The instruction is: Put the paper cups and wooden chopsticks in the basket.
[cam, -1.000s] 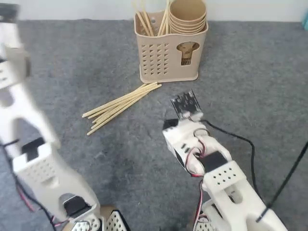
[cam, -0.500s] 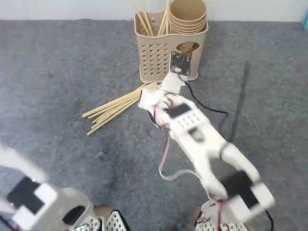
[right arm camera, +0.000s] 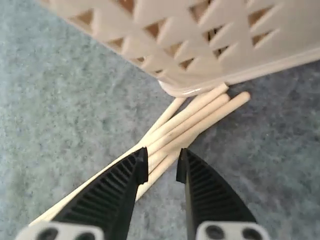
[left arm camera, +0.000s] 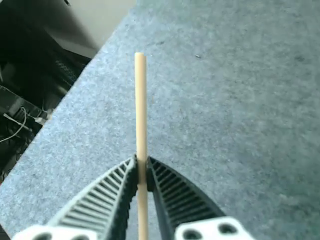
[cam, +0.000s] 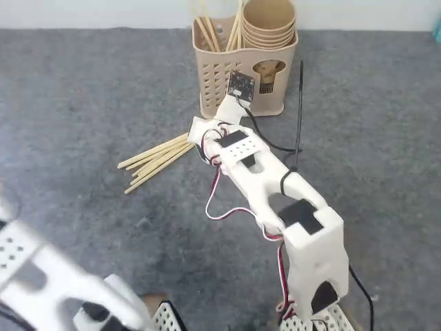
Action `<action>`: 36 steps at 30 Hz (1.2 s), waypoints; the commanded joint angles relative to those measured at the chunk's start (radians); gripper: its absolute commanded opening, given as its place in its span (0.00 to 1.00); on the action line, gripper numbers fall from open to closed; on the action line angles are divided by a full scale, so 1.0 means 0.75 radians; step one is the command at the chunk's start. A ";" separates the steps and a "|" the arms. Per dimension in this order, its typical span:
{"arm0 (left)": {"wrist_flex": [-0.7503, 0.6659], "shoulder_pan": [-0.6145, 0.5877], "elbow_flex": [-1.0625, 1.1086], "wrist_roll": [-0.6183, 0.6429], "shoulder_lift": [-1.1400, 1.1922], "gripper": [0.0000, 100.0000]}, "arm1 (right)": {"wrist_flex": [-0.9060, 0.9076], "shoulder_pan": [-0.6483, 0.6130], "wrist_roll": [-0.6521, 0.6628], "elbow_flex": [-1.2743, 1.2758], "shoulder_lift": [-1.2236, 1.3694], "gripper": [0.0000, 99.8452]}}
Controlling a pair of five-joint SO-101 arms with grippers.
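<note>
Underneath, grey felt-like table (cam: 83, 89); past its edge, beyond the left end effector (left arm camera: 141, 167), dark equipment (left arm camera: 30, 65). Pinches one pale, round wooden chopstick (left arm camera: 140, 110) there, sticking straight out ahead. Right end effector (right arm camera: 161, 165) spread over loose chopsticks (right arm camera: 195, 120), fanned on the table just short of the beige perforated basket (right arm camera: 210, 85); inside, stacked brown paper cups (cam: 269, 21) and upright sticks (cam: 207, 27).

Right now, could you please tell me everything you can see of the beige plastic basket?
The beige plastic basket stands upright at the far side of the grey felt table. Its walls are pierced with triangular holes, and one front panel has a larger cut-out. In one side stand thin wooden chopsticks, in the other a stack of brown paper cups. The ends of loose wooden chopsticks lie at its foot.
</note>
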 commanded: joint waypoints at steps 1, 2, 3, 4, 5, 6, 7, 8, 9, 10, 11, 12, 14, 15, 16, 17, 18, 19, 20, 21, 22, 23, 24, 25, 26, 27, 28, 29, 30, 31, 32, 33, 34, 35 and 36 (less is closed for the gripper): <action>-0.057 0.047 0.120 -0.012 -0.160 0.01 | -0.028 0.044 -0.016 -0.119 0.015 0.11; -0.057 0.049 0.122 -0.012 -0.158 0.01 | -0.028 0.052 -0.018 -0.139 0.040 0.11; -0.057 0.049 0.126 -0.012 -0.158 0.01 | -0.028 0.064 -0.018 -0.160 0.064 0.11; -0.057 0.049 0.128 -0.012 -0.158 0.01 | -0.028 0.075 -0.018 -0.180 0.091 0.11; -0.057 0.049 0.128 -0.012 -0.158 0.01 | -0.026 0.079 -0.018 -0.196 0.114 0.11; -0.057 0.043 0.128 -0.012 -0.158 0.01 | -0.026 0.083 -0.018 -0.215 0.134 0.10; -0.057 0.043 0.128 -0.012 -0.158 0.01 | -0.024 0.085 -0.018 -0.229 0.150 0.09; -0.057 0.041 0.128 -0.012 -0.158 0.01 | -0.009 0.087 -0.018 -0.245 0.165 0.07; -0.057 0.039 0.128 -0.012 -0.158 0.01 | 0.019 0.087 -0.018 -0.266 0.173 0.05; -0.057 0.039 0.126 -0.012 -0.158 0.01 | 0.056 0.087 -0.018 -0.288 0.181 0.02; -0.057 0.033 0.126 -0.012 -0.158 0.01 | 0.089 0.087 -0.020 -0.305 0.183 0.00; -0.057 0.014 0.122 -0.012 -0.158 0.01 | 0.122 0.087 -0.020 -0.317 0.183 0.01; -0.059 -0.004 0.118 -0.012 -0.160 0.01 | 0.165 0.087 -0.020 -0.323 0.181 0.01; -0.061 -0.008 0.118 -0.012 -0.160 0.01 | 0.183 0.087 -0.020 -0.323 0.179 0.01; -0.061 -0.010 0.118 -0.012 -0.160 0.01 | 0.208 0.087 -0.020 -0.325 0.175 0.01; -0.061 -0.010 0.118 -0.012 -0.160 0.01 | 0.236 0.085 -0.020 -0.325 0.161 0.01; -0.061 -0.012 0.118 -0.012 -0.160 0.01 | 0.275 0.083 -0.020 -0.325 0.140 0.01; -0.061 -0.012 0.118 -0.012 -0.160 0.01 | 0.320 0.081 -0.020 -0.323 0.111 0.01; -0.061 -0.012 0.118 -0.012 -0.160 0.01 | 0.369 0.079 -0.020 -0.319 0.079 0.01; -0.061 -0.012 0.118 -0.012 -0.160 0.01 | 0.418 0.079 -0.018 -0.319 0.044 0.01; -0.059 -0.012 0.118 -0.012 -0.160 0.01 | 0.474 0.079 -0.018 -0.319 0.009 0.01; -0.059 -0.012 0.118 -0.012 -0.160 0.01 | 0.531 0.079 -0.016 -0.319 -0.028 0.01; -0.059 -0.012 0.118 -0.012 -0.160 0.01 | 0.586 0.079 -0.014 -0.317 -0.064 0.01; -0.059 -0.012 0.118 -0.012 -0.160 0.01 | 0.643 0.079 -0.014 -0.317 -0.103 0.01; -0.059 -0.012 0.118 -0.012 -0.160 0.01 | 0.703 0.079 -0.014 -0.317 -0.140 0.01; -0.059 -0.010 0.118 -0.012 -0.160 0.01 | 0.754 0.079 -0.014 -0.317 -0.179 0.01; -0.059 -0.010 0.118 -0.012 -0.160 0.01 | 0.805 0.079 -0.014 -0.317 -0.220 0.01; -0.059 -0.008 0.118 -0.012 -0.160 0.01 | 0.850 0.079 -0.014 -0.317 -0.261 0.01; -0.059 -0.008 0.120 -0.012 -0.160 0.01 | 0.891 0.079 -0.014 -0.317 -0.302 0.01; -0.059 -0.006 0.120 -0.010 -0.160 0.01 | 0.924 0.079 -0.014 -0.317 -0.345 0.01; -0.059 -0.004 0.122 -0.010 -0.160 0.01 | 0.958 0.079 -0.014 -0.317 -0.386 0.01; -0.059 -0.002 0.124 -0.010 -0.160 0.01 | 0.989 0.081 -0.014 -0.317 -0.429 0.01; -0.059 0.000 0.126 -0.008 -0.160 0.01 | 1.018 0.085 -0.012 -0.317 -0.472 0.01; -0.059 0.004 0.128 0.008 -0.162 0.01 | 1.042 0.087 -0.012 -0.317 -0.512 0.01; -0.059 0.023 0.128 0.047 -0.166 0.01 | 1.065 0.087 -0.012 -0.315 -0.555 0.01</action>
